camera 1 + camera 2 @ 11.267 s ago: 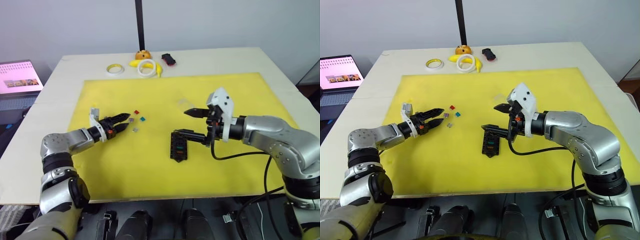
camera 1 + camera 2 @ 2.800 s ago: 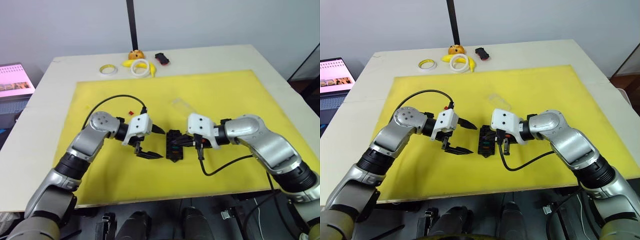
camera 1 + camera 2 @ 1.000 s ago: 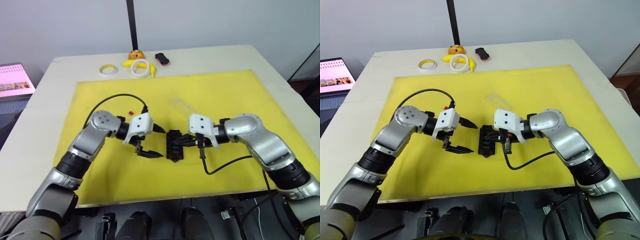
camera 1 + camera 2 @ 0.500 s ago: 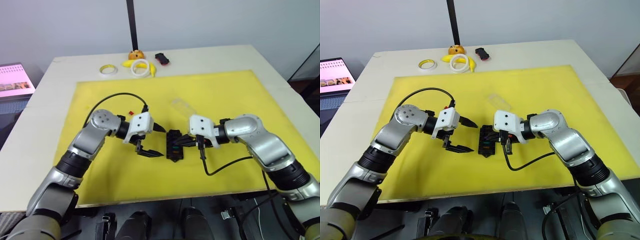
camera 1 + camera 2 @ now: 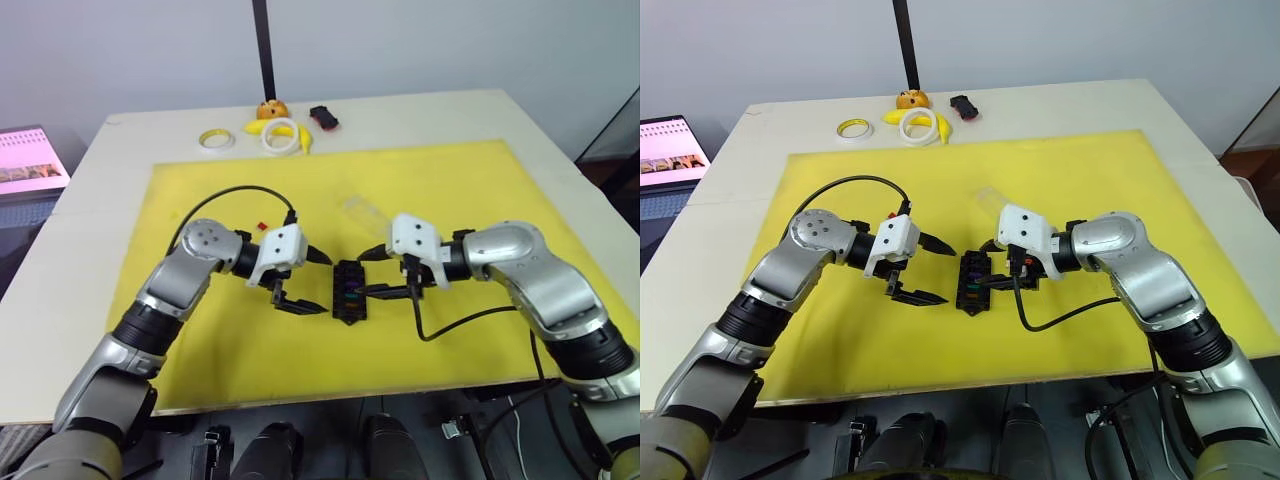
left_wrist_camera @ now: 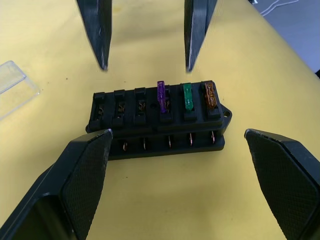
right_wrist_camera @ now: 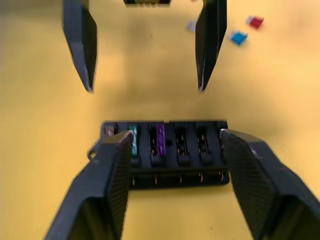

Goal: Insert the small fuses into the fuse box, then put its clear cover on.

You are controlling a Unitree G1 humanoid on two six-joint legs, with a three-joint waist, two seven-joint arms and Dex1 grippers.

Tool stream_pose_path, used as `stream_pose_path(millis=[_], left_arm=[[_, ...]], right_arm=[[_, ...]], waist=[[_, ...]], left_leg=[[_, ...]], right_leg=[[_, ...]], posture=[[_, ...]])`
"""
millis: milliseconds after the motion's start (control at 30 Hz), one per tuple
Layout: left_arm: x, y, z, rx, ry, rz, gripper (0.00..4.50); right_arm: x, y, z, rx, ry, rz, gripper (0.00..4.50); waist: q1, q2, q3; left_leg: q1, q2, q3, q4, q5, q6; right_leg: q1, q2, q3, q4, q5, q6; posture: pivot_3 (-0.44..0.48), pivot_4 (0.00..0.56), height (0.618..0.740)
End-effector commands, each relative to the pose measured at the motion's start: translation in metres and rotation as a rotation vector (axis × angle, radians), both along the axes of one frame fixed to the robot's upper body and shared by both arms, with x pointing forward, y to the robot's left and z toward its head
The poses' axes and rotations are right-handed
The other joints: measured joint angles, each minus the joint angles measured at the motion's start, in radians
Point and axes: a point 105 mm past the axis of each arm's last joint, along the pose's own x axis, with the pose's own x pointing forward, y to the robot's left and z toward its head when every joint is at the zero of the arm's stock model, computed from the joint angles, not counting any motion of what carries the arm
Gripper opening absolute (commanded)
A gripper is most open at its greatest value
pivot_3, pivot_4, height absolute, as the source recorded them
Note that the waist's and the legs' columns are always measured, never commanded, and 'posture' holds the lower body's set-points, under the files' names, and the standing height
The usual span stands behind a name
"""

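On the yellow mat [image 5: 420, 180] that covers the pale counter [image 5: 560, 170], the small black rectangular plastic fuse box [image 5: 350, 292] lies between the robot's two hands. Three slots at one end are filled: a purple blade fuse [image 6: 161, 96], a green one [image 6: 187, 96] and an orange-brown one [image 6: 208, 95]; the other three slots in that row are bare. The left hand [image 5: 308, 282] stands wide, holding nothing, just beside the box. The right hand [image 5: 372, 272] faces it from the other side, also spread and empty, its lower finger close to the box's edge.

By my reckoning the task is about half done. Small fuses wait loose on the mat, a red one [image 7: 255, 21], a blue one [image 7: 238, 37] and a grey one [image 7: 191, 26], well apart from the box. The thin clear rectangular plastic cover [image 5: 365, 212] lies flat on the mat just beyond the box, not yet fitted. So what is left is seating the loose fuses, then putting the cover on.
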Motion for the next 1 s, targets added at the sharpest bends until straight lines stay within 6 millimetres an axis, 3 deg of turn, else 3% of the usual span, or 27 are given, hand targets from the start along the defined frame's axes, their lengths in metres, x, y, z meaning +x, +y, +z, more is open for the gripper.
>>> stream_pose_path(millis=[33,333,433,500,1000], left_arm=[[0.002,0.001,0.008,-0.008,-0.041,-0.003,4.5],[-0.001,-0.001,0.008,-0.009,-0.04,-0.016,4.5],[-0.001,-0.001,0.008,-0.006,-0.041,-0.017,4.5],[-0.001,-0.001,0.008,-0.004,-0.042,-0.017,4.5],[-0.001,-0.001,0.008,-0.005,-0.043,-0.014,4.5]], right_arm=[[-0.004,0.001,0.015,0.041,-0.032,0.004,2.94],[-0.005,0.008,0.001,0.106,0.058,-0.074,2.94],[-0.004,0.01,-0.003,0.104,0.073,-0.094,2.08],[-0.004,0.009,-0.004,0.098,0.079,-0.098,1.13],[-0.005,0.011,-0.012,0.073,0.087,-0.096,1.13]], waist=[[0.0,0.0,0.0],[0.0,0.0,0.0],[-0.001,0.0,0.0],[-0.001,0.0,0.0],[-0.001,0.0,0.0]], left_leg=[[0.0,0.0,0.0,0.0,0.0,0.0],[0.0,0.0,0.0,0.0,0.0,0.0],[0.0,0.0,0.0,0.0,0.0,0.0],[0.0,0.0,0.0,0.0,0.0,0.0],[0.0,0.0,0.0,0.0,0.0,0.0]], right_leg=[[0.0,0.0,0.0,0.0,0.0,0.0],[0.0,0.0,0.0,0.0,0.0,0.0],[0.0,0.0,0.0,0.0,0.0,0.0],[0.0,0.0,0.0,0.0,0.0,0.0],[0.0,0.0,0.0,0.0,0.0,0.0]], posture=[[0.0,0.15,0.74],[0.0,0.15,0.74],[0.0,0.15,0.74],[0.0,0.15,0.74],[0.0,0.15,0.74]])
